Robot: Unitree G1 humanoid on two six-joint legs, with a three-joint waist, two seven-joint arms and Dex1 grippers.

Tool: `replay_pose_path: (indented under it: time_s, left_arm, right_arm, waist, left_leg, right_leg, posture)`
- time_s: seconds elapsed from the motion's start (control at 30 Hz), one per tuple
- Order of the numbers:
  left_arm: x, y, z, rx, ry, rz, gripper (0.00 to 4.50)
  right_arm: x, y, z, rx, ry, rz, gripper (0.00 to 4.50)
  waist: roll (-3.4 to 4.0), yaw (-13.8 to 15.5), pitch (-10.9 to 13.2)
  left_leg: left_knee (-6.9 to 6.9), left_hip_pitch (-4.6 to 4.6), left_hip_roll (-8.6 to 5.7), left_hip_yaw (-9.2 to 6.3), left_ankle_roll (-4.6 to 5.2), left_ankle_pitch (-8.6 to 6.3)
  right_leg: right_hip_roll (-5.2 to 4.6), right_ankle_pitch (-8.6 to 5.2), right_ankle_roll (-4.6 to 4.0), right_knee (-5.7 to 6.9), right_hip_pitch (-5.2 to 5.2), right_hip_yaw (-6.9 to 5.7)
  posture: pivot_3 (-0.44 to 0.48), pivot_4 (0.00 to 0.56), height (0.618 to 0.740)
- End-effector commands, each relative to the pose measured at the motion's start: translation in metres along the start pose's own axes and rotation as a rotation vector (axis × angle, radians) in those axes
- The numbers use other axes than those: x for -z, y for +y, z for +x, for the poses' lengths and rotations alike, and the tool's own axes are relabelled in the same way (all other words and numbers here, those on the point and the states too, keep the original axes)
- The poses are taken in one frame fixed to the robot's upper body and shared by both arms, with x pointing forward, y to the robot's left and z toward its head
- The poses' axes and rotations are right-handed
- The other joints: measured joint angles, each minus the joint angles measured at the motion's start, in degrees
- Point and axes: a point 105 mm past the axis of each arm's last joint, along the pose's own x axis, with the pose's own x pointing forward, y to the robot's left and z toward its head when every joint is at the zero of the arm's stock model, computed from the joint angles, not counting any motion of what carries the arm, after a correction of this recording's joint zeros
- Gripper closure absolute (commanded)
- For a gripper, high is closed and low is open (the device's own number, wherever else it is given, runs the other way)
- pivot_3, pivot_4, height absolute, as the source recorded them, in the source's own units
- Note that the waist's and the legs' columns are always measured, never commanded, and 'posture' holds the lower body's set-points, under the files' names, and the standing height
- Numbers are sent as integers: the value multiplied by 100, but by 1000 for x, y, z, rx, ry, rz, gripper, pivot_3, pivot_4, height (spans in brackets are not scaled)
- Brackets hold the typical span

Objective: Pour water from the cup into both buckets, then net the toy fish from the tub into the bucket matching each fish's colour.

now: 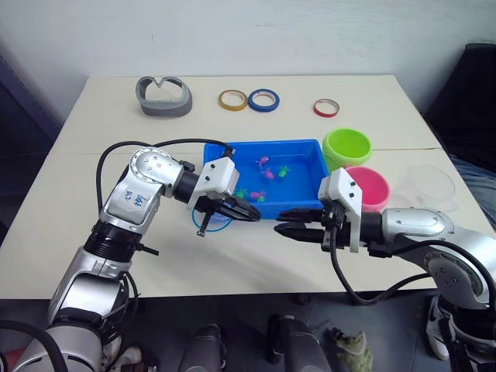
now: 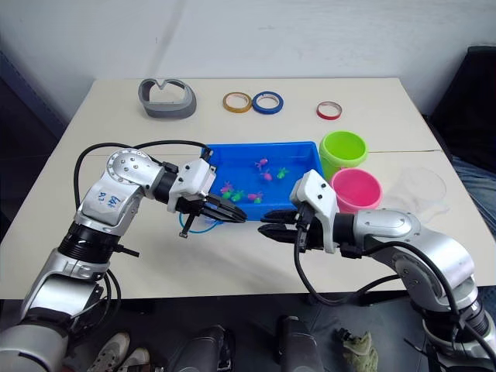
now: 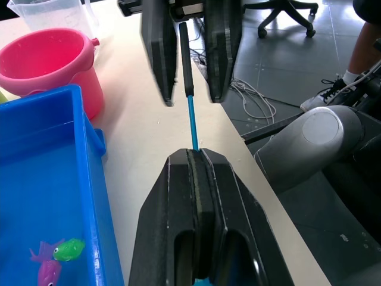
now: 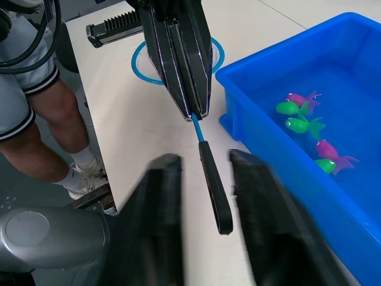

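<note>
right gripper [image 4: 202, 196] is held up above the table in front of the tub, fingers spread either side of the net [image 4: 199, 128] handle's dark end (not touching it). left gripper [image 3: 193, 173] is clamped on the blue stick, hoop lying flat on the table by the tub [image 1: 302, 155]. fish [image 4: 303, 125] in tub; pink bucket [image 1: 370, 186] and green bucket [image 1: 347, 147] just beside it, cup [image 1: 428, 184] further right.

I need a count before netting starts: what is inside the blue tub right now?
The blue tub holds several small toy fish, green and pink ones, scattered over its floor. The exact count is unclear, because the left gripper covers the tub's near left corner.
</note>
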Motion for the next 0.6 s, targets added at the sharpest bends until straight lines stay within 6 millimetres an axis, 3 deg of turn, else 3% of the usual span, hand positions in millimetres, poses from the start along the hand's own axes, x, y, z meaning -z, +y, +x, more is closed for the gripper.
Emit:
replay_pose_path:
  time_s: [0.03,0.47,0.57,0.6]
  left_arm:
    - [-10,3,-1,7,1,42,4500]
    - [-10,1,-3,52,24,-16,4500]
    - [-9,2,-5,40,35,-36,3534]
    - [-10,2,-6,43,35,-43,3000]
  right_arm:
    - [-14,2,-5,9,-30,-64,4451]
    - [-13,4,-6,4,-24,-79,4451]
    - [-12,4,-6,4,-19,-86,4500]
    - [-12,4,-6,4,-18,-89,4500]
  waist:
    - [0,0,0]
    - [0,3,0]
    - [0,1,0]
    - [0,-2,0]
  left_leg:
    - [0,0,0,0,0,0]
    - [0,0,0,-1,0,0]
    - [1,-1,-1,-1,1,0]
    - [1,-1,-1,-1,1,0]
  right_leg:
    - [0,0,0,0,0,0]
    - [0,0,0,0,0,-1]
    - [1,0,0,-1,0,-1]
    - [1,0,0,-1,0,-1]
  posture:
    - [0,150,713]
    - [0,150,713]
    - [0,150,713]
    - [0,150,713]
